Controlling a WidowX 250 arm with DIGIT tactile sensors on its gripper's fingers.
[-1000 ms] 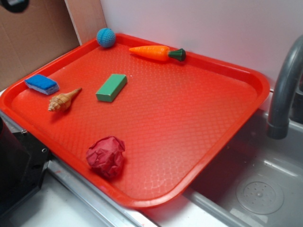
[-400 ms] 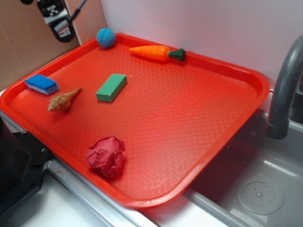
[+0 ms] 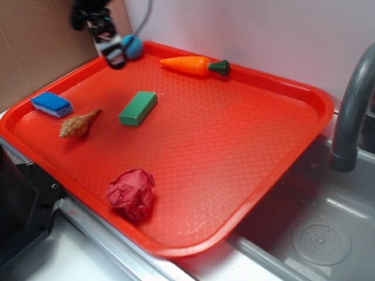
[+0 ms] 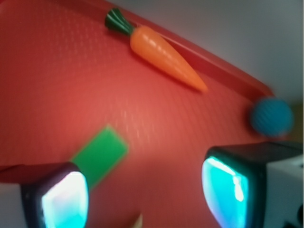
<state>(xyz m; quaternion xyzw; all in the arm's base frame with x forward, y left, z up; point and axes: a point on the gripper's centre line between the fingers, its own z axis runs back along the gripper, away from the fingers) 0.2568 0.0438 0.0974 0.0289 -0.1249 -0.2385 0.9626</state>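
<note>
While the gripper hangs empty at upper left, fingers spread, well above the tray, a slight drift would not knock the ball rolling.

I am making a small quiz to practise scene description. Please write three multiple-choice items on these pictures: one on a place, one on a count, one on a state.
1. Where on the tray does the ball lie?
A. in a far corner
B. in the middle
C. at the near edge

2. How many things lie on the tray?
A. four
B. six
C. nine

3. The end effector is
A. open and empty
B. shut on something
C. out of view

Key:
1 A: the ball sits in the corner by the wall.
2 B: ball, carrot, block, sponge, shell, crumpled paper.
3 A: the wrist view shows the fingers apart, with only tray between them.
</note>
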